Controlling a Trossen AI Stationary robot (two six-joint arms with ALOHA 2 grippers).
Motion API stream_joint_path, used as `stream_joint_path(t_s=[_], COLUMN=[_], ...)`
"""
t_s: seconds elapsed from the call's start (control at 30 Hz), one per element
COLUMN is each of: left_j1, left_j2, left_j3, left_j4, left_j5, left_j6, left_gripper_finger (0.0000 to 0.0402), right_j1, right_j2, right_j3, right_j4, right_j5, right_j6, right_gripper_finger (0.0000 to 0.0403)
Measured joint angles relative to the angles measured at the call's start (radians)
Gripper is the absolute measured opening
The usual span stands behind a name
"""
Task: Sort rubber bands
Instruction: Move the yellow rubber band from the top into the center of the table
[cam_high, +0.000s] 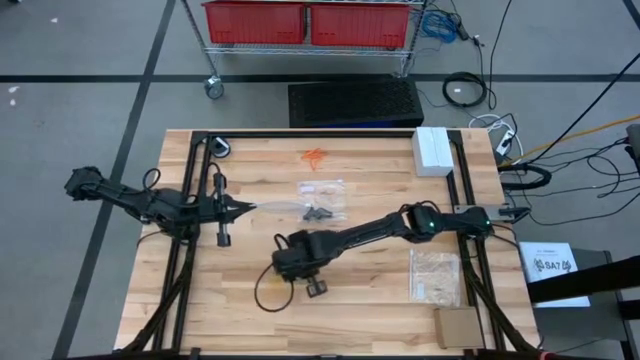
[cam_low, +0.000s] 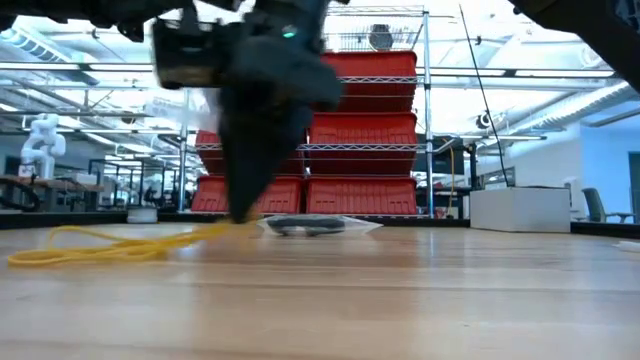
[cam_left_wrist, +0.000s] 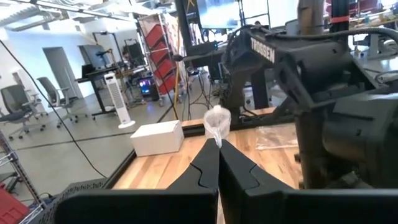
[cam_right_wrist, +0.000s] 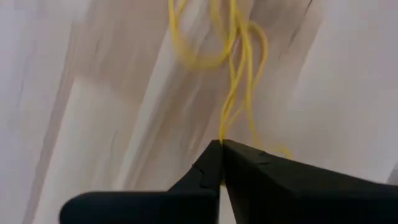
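Pinching a strand of the yellow rubber bands (cam_right_wrist: 235, 74) in my right gripper (cam_right_wrist: 221, 144), jaws closed on it, I'm low over the surface (cam_high: 200, 300) near its middle. My left gripper (cam_left_wrist: 218, 144), further left, has its jaws clamped on the tip of a clear plastic bag (cam_high: 285, 203). Orange bands (cam_high: 314, 158) lie at the far side and black ones (cam_high: 318, 212) sit on a bag at centre, so I'd say sorting is partway, with yellow unplaced.

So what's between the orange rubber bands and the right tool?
A clear bag with black bands inside lies between the orange bands and right tool; the high view shows it.
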Motion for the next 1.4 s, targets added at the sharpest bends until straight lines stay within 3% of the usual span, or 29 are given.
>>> stream_joint_path(t_s=[0.43,0.63,0.83,1.0,1.27,1.4], left_j1=[0.000,0.000,0.000,0.000,0.000,0.000], left_j2=[-0.001,-0.001,-0.001,-0.001,-0.001,-0.001], left_j3=[0.000,0.000,0.000,0.000,0.000,0.000], left_j4=[-0.012,-0.017,-0.018,-0.018,-0.017,-0.016], left_j5=[0.001,0.002,0.005,0.005,0.005,0.005], left_j6=[-0.003,-0.010,-0.022,-0.023,-0.028,-0.028], left_gripper_finger=[0.0000,0.0000,0.0000,0.0000,0.0000,0.0000], right_j1=[0.019,0.025,0.042,0.060,0.065,0.070], right_j2=[-0.008,-0.038,-0.094,-0.197,-0.443,-0.542], right_j3=[0.000,-0.035,-0.154,-0.372,-0.857,-1.025], right_j4=[-0.431,-0.425,-0.421,-0.284,0.152,0.314], right_j5=[0.098,0.090,0.090,0.094,0.115,0.129], right_j6=[0.131,0.181,0.267,0.349,0.518,0.615], right_gripper_finger=[0.0000,0.0000,0.0000,0.0000,0.0000,0.0000])
